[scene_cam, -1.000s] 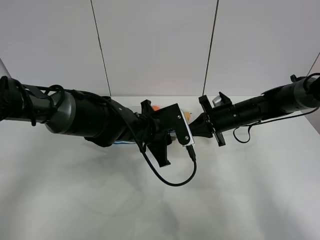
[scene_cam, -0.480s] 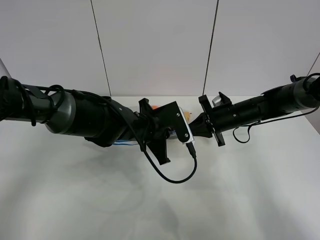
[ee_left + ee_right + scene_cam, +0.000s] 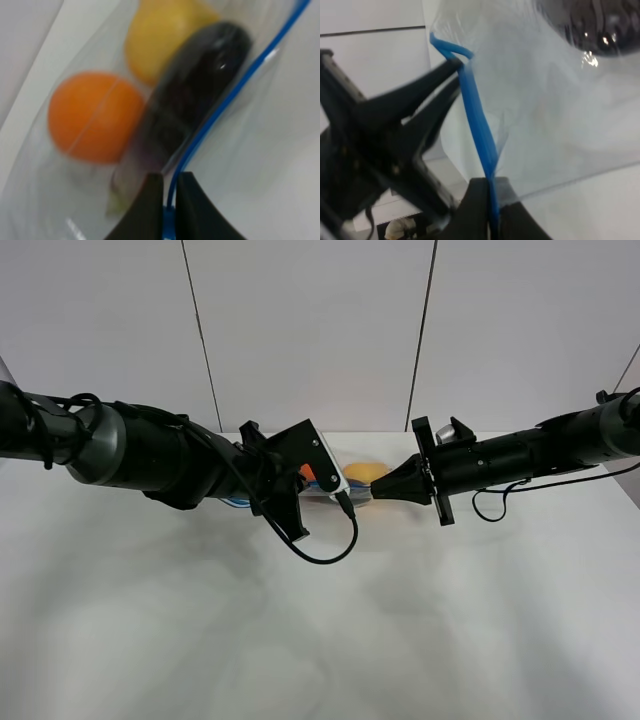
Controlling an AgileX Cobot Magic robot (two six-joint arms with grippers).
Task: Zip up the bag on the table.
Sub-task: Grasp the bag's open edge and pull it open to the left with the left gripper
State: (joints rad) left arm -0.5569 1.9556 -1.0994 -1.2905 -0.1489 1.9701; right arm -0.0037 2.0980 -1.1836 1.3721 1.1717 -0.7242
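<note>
Left gripper (image 3: 169,182) has snapped shut a moment ago and here it is now, jaws pressed together on the blue zipper strip (image 3: 220,107) of the clear crinkly plastic zip bag (image 3: 545,110). And it's travelled! Against the high view from a second back, the left arm has pulled away along the bag's top edge, and the yellow pear (image 3: 365,473) inside the bag, hidden under the arm before, is out in the open between the two arms.

Right gripper (image 3: 490,192), no change: closed tight on the same strip, anchoring the bag's other end, with the strip running taut from its fingertips across to the left gripper's. That's the classic pairing, one end held, one end dragged.

The bag itself lies on the white smooth-topped table (image 3: 320,640), towards the table's far edge, under the two wrists. Through its plastic the left wrist view shows a round orange (image 3: 95,117), the pear and a dark purple eggplant (image 3: 195,95), the eggplant lying right against the strip.

What does it mean? My read: the closing pass is underway, the pinch squeezing the strip shut as it slides. How much is actually sealed I can't tell; the wrist views are too blurred. The risk I see is the eggplant bulging against the seam and popping it back open
</note>
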